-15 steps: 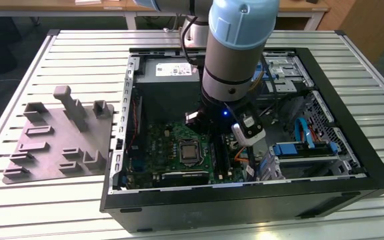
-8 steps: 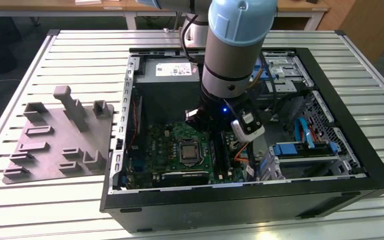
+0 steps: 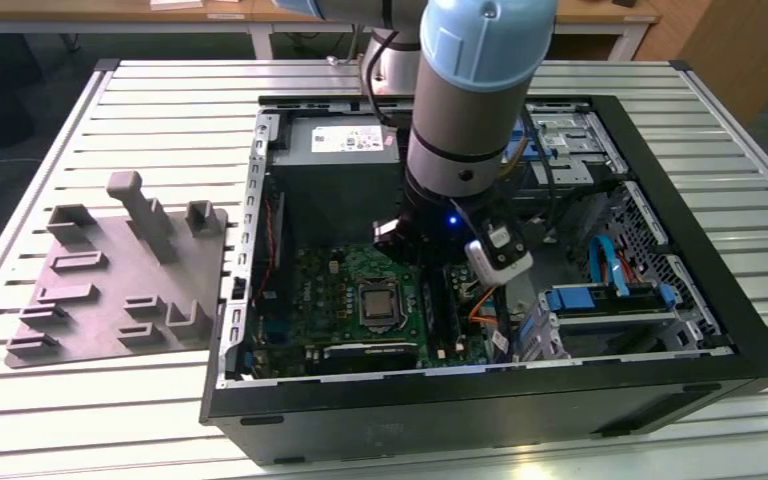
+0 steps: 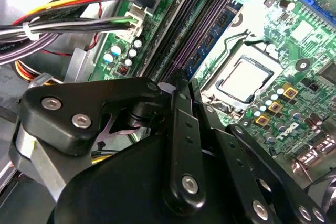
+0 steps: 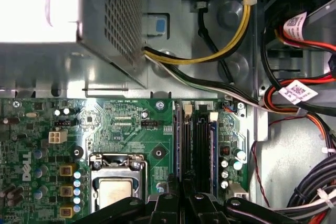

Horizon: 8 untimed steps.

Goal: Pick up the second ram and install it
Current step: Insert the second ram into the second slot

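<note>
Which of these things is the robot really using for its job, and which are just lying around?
For the job: the tool, down over the black memory slots; a ram stick with bluish marks standing in them, maybe the second one.
Just lying about: grey fixture plate on the table; processor socket; coloured cables.

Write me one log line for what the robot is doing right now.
arm: inside open PC case | claw: low over memory slots beside processor socket | grey fixture plate: on table, exterior view's left
</note>
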Each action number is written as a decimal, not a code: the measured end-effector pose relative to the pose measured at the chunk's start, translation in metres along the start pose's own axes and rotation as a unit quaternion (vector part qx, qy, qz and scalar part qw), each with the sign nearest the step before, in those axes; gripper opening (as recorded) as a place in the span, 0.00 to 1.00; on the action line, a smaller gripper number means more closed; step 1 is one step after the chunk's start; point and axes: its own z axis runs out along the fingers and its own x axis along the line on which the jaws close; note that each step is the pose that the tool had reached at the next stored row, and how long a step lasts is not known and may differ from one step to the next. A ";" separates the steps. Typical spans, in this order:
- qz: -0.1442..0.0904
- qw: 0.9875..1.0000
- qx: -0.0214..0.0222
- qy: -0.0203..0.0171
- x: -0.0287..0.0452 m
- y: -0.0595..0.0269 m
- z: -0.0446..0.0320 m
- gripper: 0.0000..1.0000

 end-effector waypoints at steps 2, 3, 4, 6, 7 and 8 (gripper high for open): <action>0.000 1.000 0.001 0.000 -0.0002 -0.0014 0.0000 0.14; 0.000 1.000 0.001 0.000 -0.0002 -0.0029 -0.0001 0.14; 0.000 1.000 0.001 0.000 -0.0002 -0.0047 -0.0002 0.14; 0.000 1.000 0.001 0.000 -0.0003 -0.0091 -0.0003 0.14; 0.000 1.000 0.001 0.000 -0.0003 -0.0112 -0.0003 0.14; 0.000 1.000 0.001 0.000 -0.0004 -0.0127 -0.0003 0.14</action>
